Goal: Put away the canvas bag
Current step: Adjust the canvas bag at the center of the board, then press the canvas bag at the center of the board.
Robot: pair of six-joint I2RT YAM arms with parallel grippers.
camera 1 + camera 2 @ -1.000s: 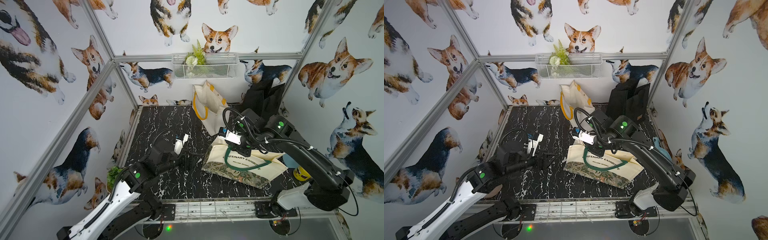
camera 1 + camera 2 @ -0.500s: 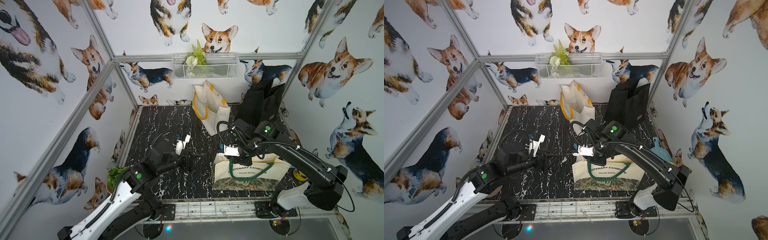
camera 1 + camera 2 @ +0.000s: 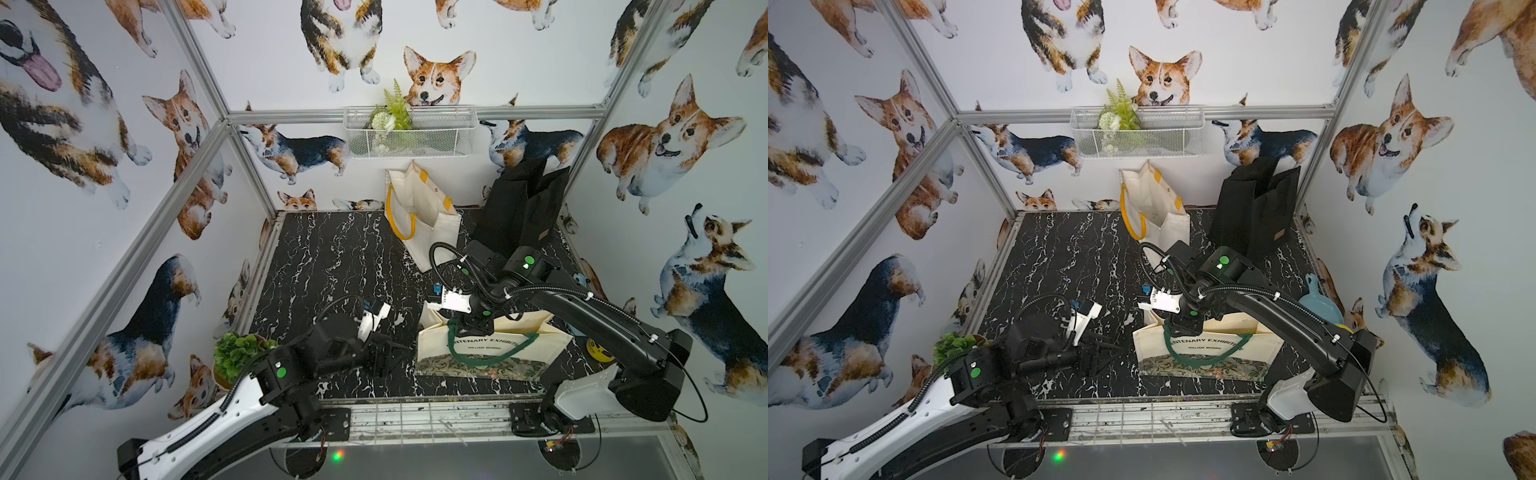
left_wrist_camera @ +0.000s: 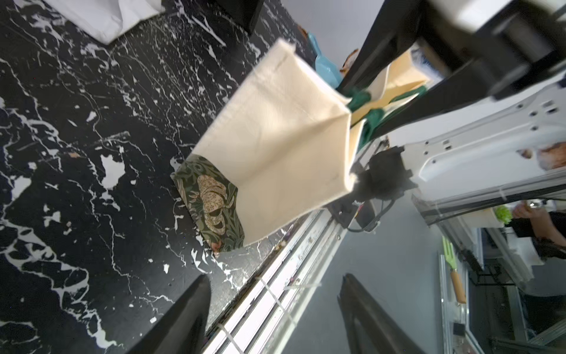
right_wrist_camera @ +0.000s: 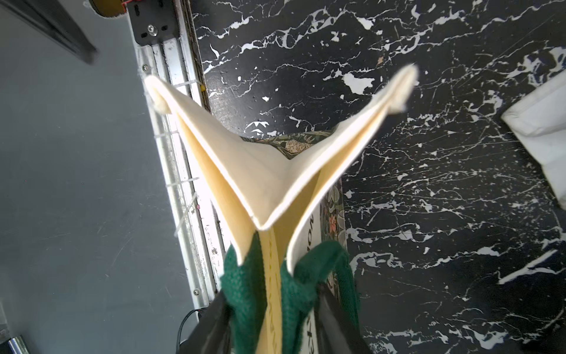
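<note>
The canvas bag (image 3: 515, 334) (image 3: 1250, 332) is cream with a green floral base and green handles (image 3: 498, 357). It stands upright near the front right of the black marble table (image 3: 332, 257). My right gripper (image 3: 471, 328) (image 3: 1183, 328) sits at the bag's top rim. In the right wrist view my right gripper (image 5: 272, 303) is open, its fingers spread on either side of the handles (image 5: 245, 275) and the rim. My left gripper (image 3: 395, 353) (image 3: 1104, 353) hovers just left of the bag (image 4: 275, 147). It (image 4: 274, 279) is open and holds nothing.
A white tote with yellow handles (image 3: 419, 216) and a black bag (image 3: 519, 212) stand at the back. Above them a wire basket (image 3: 409, 133) hangs on the wall. A potted plant (image 3: 239, 353) sits front left, a blue dish (image 3: 1316, 305) far right. The metal front rail (image 3: 415, 415) runs close below the bag.
The bag swung from tilted to upright and came down onto the table near the front. My right gripper's jaws spread apart from the handles. My left gripper narrowed slightly.
</note>
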